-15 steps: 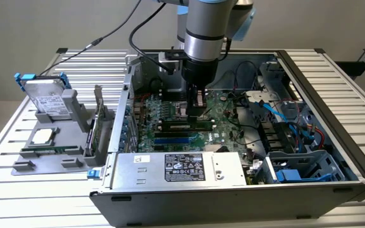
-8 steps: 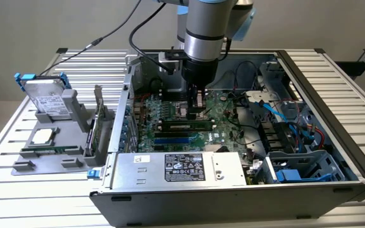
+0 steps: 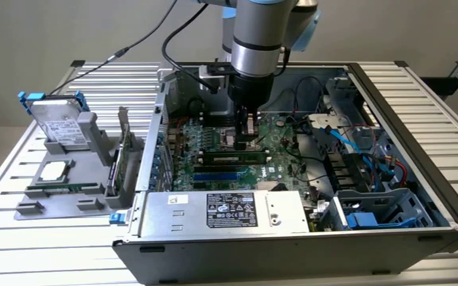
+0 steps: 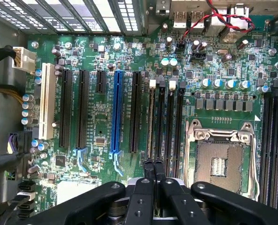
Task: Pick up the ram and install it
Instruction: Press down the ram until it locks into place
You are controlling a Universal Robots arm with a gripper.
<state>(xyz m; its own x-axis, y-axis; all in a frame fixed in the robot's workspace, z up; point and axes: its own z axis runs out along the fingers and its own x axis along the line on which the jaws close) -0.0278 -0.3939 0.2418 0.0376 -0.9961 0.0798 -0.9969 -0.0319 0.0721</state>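
Observation:
The ram (image 3: pixel 231 158) is a green stick with black chips. It stands on edge in a long black motherboard slot inside the open computer case (image 3: pixel 420 179). In the wrist view the ram (image 4: pixel 151 122) shows edge-on as a thin pale strip in the memory slot nearest the expansion slots. My gripper (image 3: pixel 245 141) hangs straight down over the motherboard (image 3: pixel 281 161), just behind the ram and close above the board. Its two black fingertips (image 4: pixel 148 169) are pressed together with nothing visible between them; the gripper (image 4: pixel 153 165) is shut.
The empty CPU socket (image 4: pixel 221 161) lies beside the memory slots, with a blue expansion slot (image 4: pixel 115 112) on the other side. Cables (image 3: pixel 356 149) and the power supply (image 3: pixel 229 211) crowd the case. A grey fixture (image 3: pixel 62 190) at the exterior view's left holds a hard drive (image 3: pixel 58 122) and an upright card (image 3: pixel 121 158).

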